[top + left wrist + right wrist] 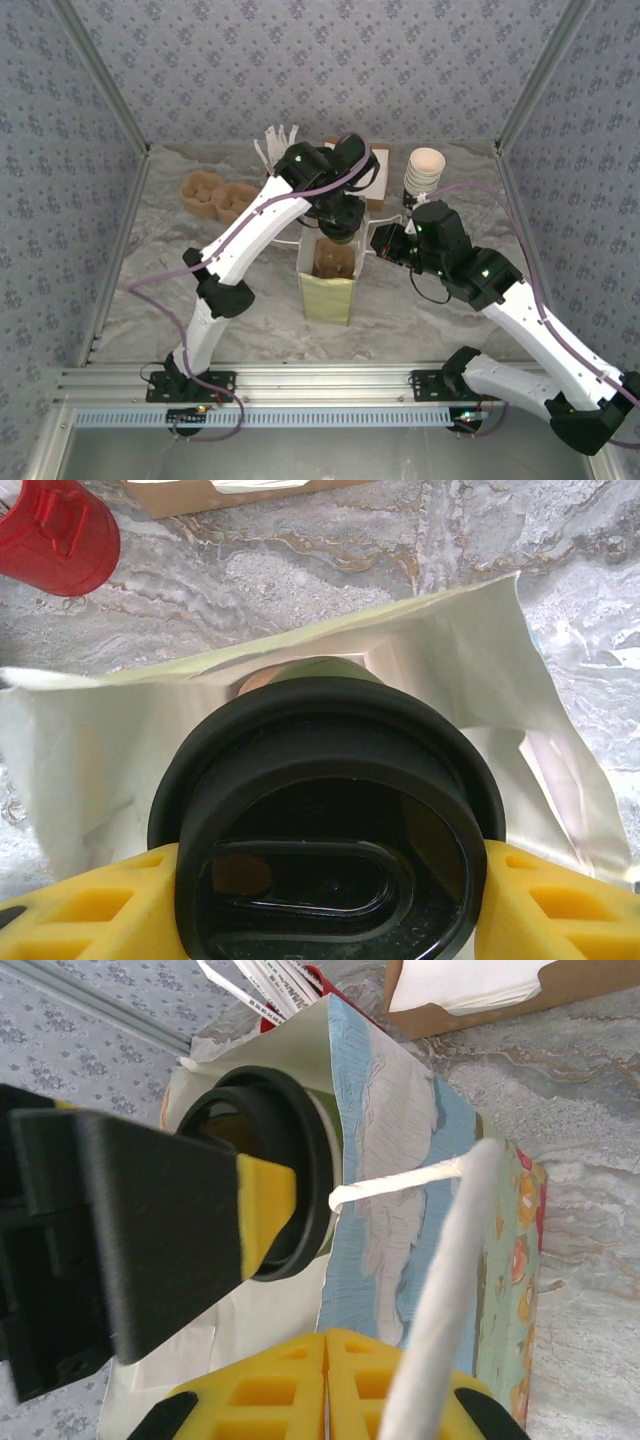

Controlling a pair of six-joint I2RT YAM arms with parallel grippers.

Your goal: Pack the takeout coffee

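Black lid [330,780] on coffee cup [334,1145], gripped by my left pincer [325,890]; bag [480,660] mouth directly below. Right pincer [325,1380] pinches bag rim. Remaining, I judge: lower, let go.

A paper bag [327,292] stood open on the marble counter [160,270]. Behind it were a red holder [55,535], a cardboard box [381,178], stacked cups [425,170] and brown pulp trays [218,195].

Takeout coffee [318,666]: black lid [330,770] is hiding all but an olive sliver of wall.
Left gripper [330,890]: bottom edge is cropping both yellow fingers [90,910].
Red holder [55,530]: picture corner is cutting it off.
String handle [450,1290] (close to the lens): is blurring.
Right gripper [325,1360], pinching the paper bag [400,1160]: lower edge is clipping its fingers.
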